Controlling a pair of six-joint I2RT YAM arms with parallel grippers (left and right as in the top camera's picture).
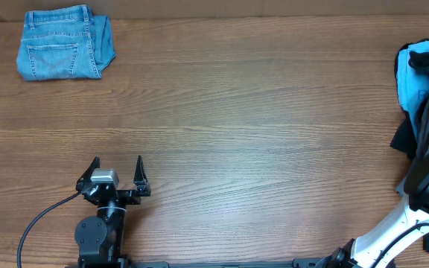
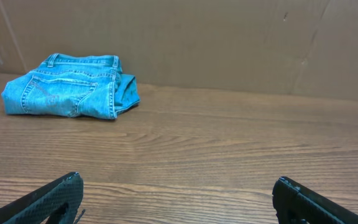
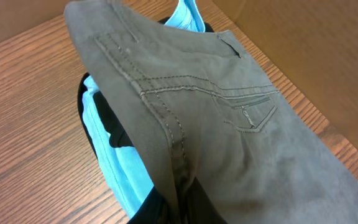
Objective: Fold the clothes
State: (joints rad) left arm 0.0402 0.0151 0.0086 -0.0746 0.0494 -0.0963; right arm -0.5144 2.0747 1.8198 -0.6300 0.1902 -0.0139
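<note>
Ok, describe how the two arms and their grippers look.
The left arm is all black, with a silver block at the wrist and a black cable looping off its side. The left gripper has two slim black fingers tapering to points. The right arm has a white link between black joints; its fingers are hidden.

Overhead top-down; left wrist low, toward jeans [image 2: 70,86]; right wrist close over clothes [image 3: 229,124].
</note>
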